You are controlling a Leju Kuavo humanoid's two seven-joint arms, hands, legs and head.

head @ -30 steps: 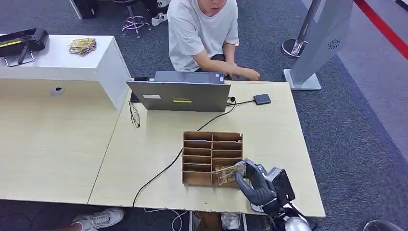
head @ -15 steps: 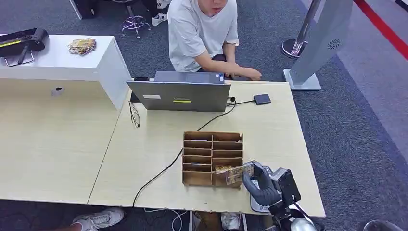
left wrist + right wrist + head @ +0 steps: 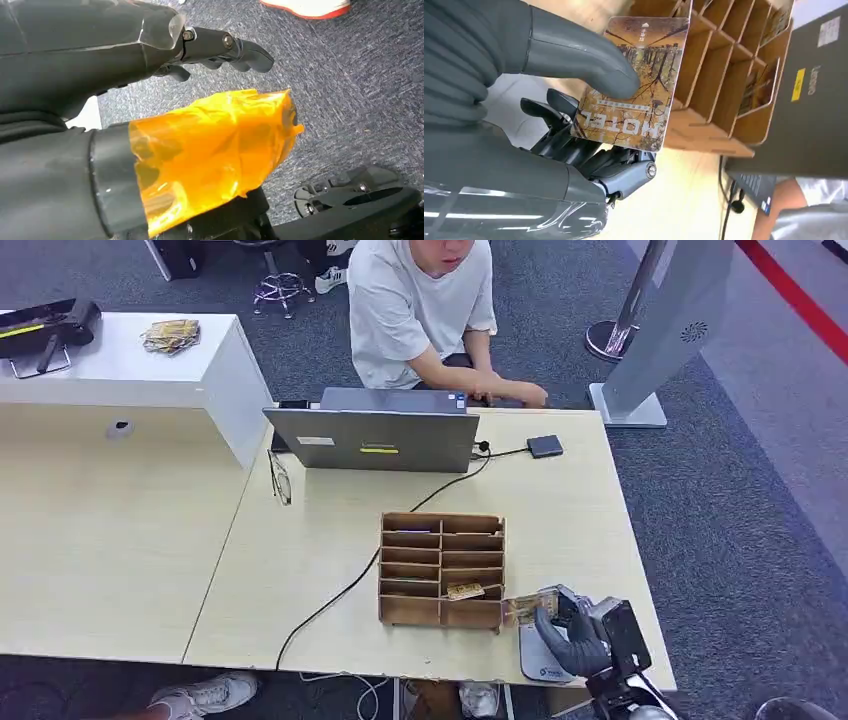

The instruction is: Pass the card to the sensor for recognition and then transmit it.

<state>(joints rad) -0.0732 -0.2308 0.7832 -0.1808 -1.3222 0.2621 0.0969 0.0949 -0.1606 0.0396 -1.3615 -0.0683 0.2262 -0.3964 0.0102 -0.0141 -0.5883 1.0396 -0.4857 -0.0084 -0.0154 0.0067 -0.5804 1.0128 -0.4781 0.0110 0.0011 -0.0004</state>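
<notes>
My right hand (image 3: 575,635) holds a brown hotel card (image 3: 530,607) near the table's front right corner, just right of the wooden card rack (image 3: 441,570). In the right wrist view the thumb (image 3: 589,65) presses on the card's printed face (image 3: 644,90), and the darker fingers (image 3: 574,142) support it from behind. A flat grey-white pad (image 3: 540,660) lies on the table under the hand. One more card (image 3: 465,591) lies in a rack slot. My left hand (image 3: 150,125) hangs over the carpet with an orange-wrapped thumb, its fingers (image 3: 225,45) extended and holding nothing.
A grey laptop (image 3: 375,438) stands at the table's far side with a seated person (image 3: 420,300) behind it. A small black device (image 3: 544,446) is cabled to it. A black cable (image 3: 340,595) crosses the table; glasses (image 3: 279,478) lie left of the laptop. A grey kiosk (image 3: 660,330) stands at the far right.
My right hand has drawn the card out of the rack and carried it right and toward the table's front edge, over the grey-white pad. The person's hand shifted slightly.
</notes>
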